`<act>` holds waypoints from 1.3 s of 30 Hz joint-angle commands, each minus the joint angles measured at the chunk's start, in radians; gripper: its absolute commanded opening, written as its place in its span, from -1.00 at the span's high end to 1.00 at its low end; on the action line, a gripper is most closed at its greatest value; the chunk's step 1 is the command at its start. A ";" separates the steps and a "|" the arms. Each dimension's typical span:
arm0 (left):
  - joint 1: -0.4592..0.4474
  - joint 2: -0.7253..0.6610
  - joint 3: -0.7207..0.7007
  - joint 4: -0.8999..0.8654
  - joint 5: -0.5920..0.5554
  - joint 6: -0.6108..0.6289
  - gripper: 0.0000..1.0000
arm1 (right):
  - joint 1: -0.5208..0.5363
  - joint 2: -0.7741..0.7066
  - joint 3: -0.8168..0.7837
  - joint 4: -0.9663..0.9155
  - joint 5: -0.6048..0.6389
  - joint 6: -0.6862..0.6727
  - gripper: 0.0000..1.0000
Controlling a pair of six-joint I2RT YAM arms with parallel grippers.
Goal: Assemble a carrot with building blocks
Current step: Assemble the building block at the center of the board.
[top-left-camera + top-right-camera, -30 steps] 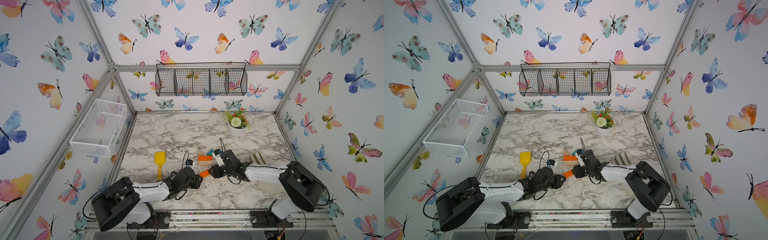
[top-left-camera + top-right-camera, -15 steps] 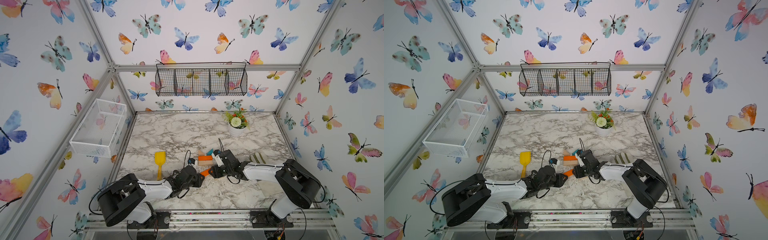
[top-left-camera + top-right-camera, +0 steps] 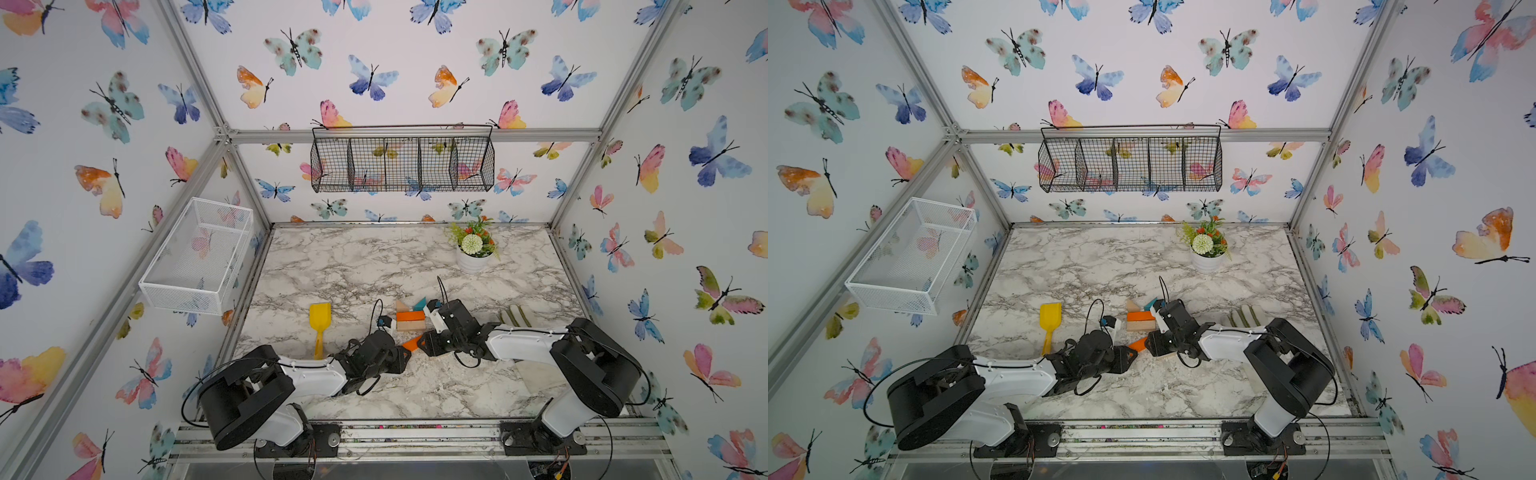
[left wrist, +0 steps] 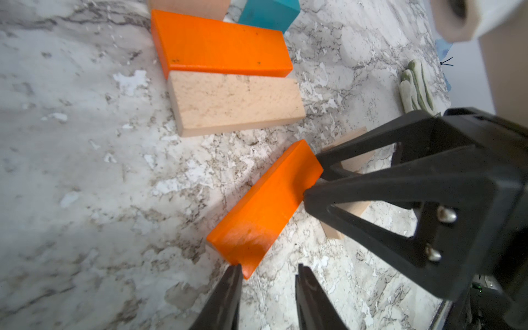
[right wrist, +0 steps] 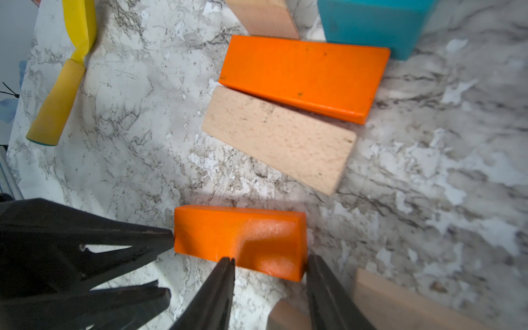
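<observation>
Both arms crowd the loose orange bar (image 4: 265,200), which lies askew just near of the tan bar (image 4: 237,104). The left gripper (image 4: 268,271) is partly open and empty, one tip at the bar's corner; the right gripper (image 5: 270,261), half-open, straddles the other end, pinching or not I can't tell. A shove from either side could swing the bar into the started carrot (image 3: 410,316) and knock it crooked.

A shovel (image 3: 319,324) lies near the marble table's (image 3: 353,257) left edge. A plant (image 3: 473,249) stands toward its far right corner, a glove (image 3: 515,316) by its right edge. A black basket (image 3: 402,164) and white basket (image 3: 199,257) hang above its back and left sides.
</observation>
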 commanded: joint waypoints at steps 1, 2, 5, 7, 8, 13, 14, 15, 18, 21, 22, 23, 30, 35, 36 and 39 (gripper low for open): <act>0.004 0.038 0.014 0.015 -0.025 0.013 0.26 | 0.003 -0.003 -0.012 -0.015 -0.046 -0.001 0.08; 0.010 0.048 0.015 0.030 -0.021 0.014 0.27 | 0.003 -0.006 -0.015 -0.012 -0.050 0.000 0.08; 0.027 0.069 0.019 0.052 -0.012 0.021 0.29 | 0.004 -0.019 -0.025 -0.010 -0.047 0.004 0.09; 0.038 0.079 0.029 0.050 -0.010 0.030 0.30 | 0.005 -0.024 -0.026 -0.011 -0.046 0.004 0.09; 0.044 0.082 0.034 0.047 -0.008 0.037 0.30 | 0.005 -0.025 -0.026 -0.011 -0.046 0.004 0.09; 0.064 0.091 0.054 0.044 -0.001 0.053 0.31 | 0.005 -0.021 -0.023 -0.009 -0.048 0.003 0.09; 0.066 0.092 0.060 0.041 -0.001 0.056 0.31 | 0.005 -0.018 -0.021 -0.007 -0.047 0.002 0.09; 0.069 0.093 0.063 0.038 -0.001 0.059 0.31 | 0.005 -0.014 -0.018 -0.007 -0.045 0.001 0.09; 0.077 0.098 0.073 0.033 0.002 0.068 0.32 | 0.005 0.000 -0.010 -0.002 -0.046 0.001 0.09; 0.084 0.103 0.077 0.033 0.006 0.071 0.32 | 0.005 0.013 0.003 -0.001 -0.049 0.000 0.10; 0.088 0.106 0.080 0.033 0.007 0.073 0.32 | 0.005 0.016 0.006 -0.001 -0.049 0.000 0.10; 0.092 0.109 0.081 0.033 0.009 0.075 0.32 | 0.005 0.016 0.008 -0.001 -0.048 0.001 0.09; 0.106 0.123 0.088 0.039 0.026 0.082 0.33 | 0.006 0.028 0.029 -0.004 -0.034 -0.005 0.09; 0.112 0.127 0.096 0.036 0.029 0.087 0.33 | 0.005 0.053 0.052 -0.008 -0.028 -0.010 0.09; 0.113 0.128 0.097 0.034 0.030 0.089 0.33 | 0.005 0.058 0.058 -0.011 -0.025 -0.011 0.09; 0.115 0.128 0.097 0.033 0.030 0.092 0.33 | 0.005 0.070 0.067 -0.018 -0.022 -0.013 0.09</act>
